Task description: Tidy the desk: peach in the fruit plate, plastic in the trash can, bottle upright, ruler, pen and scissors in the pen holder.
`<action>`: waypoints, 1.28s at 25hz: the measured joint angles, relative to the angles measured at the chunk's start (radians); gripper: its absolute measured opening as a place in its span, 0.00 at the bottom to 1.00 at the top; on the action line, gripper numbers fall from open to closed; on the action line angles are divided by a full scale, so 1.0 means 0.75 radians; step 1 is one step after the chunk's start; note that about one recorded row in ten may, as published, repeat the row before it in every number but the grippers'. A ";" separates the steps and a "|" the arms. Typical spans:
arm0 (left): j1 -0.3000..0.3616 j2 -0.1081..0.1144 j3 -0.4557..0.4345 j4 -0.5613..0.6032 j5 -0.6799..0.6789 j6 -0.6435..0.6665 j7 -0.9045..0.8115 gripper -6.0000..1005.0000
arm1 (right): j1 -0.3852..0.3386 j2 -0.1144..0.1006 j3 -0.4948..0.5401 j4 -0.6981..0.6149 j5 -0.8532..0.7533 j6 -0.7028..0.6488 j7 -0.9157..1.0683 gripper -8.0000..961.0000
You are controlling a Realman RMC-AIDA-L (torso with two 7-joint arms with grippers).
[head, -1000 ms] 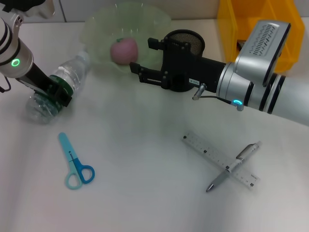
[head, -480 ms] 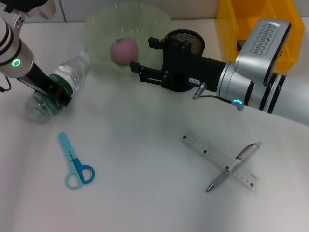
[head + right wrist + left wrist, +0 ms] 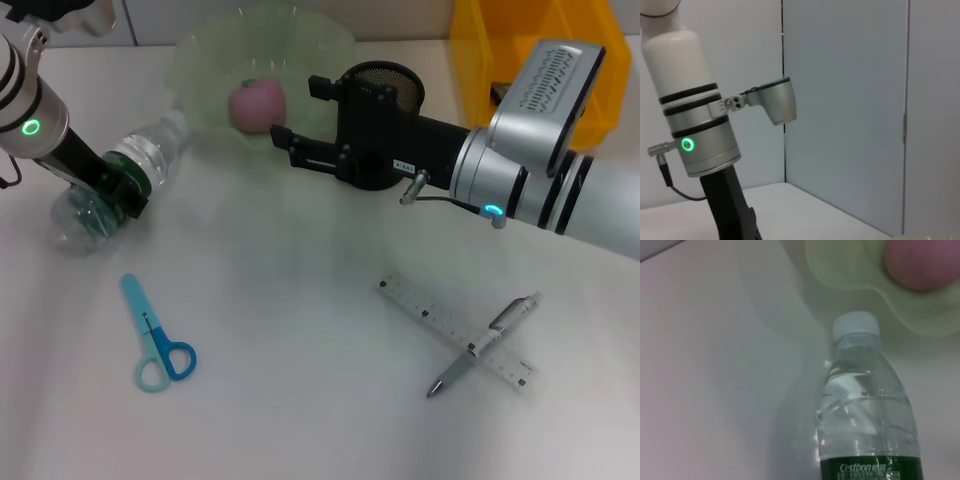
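The left gripper (image 3: 118, 187) is clamped around the green-labelled middle of a clear water bottle (image 3: 125, 180) lying on its side near the table's (image 3: 300, 400) left edge, its white cap (image 3: 176, 122) pointing toward the far edge and ending just beside the rim of the translucent green fruit plate (image 3: 200, 60). In the left wrist view the bottle (image 3: 865, 415) shows its cap (image 3: 856, 324) close to the plate's wavy rim (image 3: 850, 285), with the pink peach (image 3: 922, 262) lying inside the plate. The peach (image 3: 257, 104) sits in the plate at the table's far edge. The right gripper (image 3: 295, 115) hangs above the plate's near rim with its fingers spread apart and nothing between them; behind its black body stands the black mesh pen holder (image 3: 385, 80), and a yellow bin (image 3: 530, 60) sits at the far right corner. Blue scissors (image 3: 155, 335) lie closed toward the near left corner. Toward the near right, a clear ruler (image 3: 455, 332) lies flat with a silver pen (image 3: 485, 342) crossing on top of it. The right wrist view shows the left arm (image 3: 695, 130) before grey wall panels.
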 joint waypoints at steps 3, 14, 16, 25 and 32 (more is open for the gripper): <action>0.030 -0.008 -0.003 0.065 -0.001 0.020 0.001 0.78 | -0.004 0.000 0.000 0.000 0.008 0.000 0.000 0.82; 0.197 -0.055 -0.012 0.435 -0.001 0.117 0.004 0.78 | -0.011 0.000 0.000 -0.009 0.012 0.000 0.003 0.82; 0.221 -0.063 -0.013 0.497 -0.001 0.131 0.005 0.78 | -0.011 0.000 0.000 -0.010 0.012 -0.001 0.003 0.82; 0.346 -0.078 -0.015 0.778 -0.030 0.146 -0.012 0.78 | -0.022 0.000 0.014 -0.017 0.068 -0.008 0.004 0.82; 0.467 -0.079 -0.019 0.941 -0.265 0.027 0.012 0.78 | -0.026 0.000 0.019 -0.030 0.086 -0.012 0.008 0.82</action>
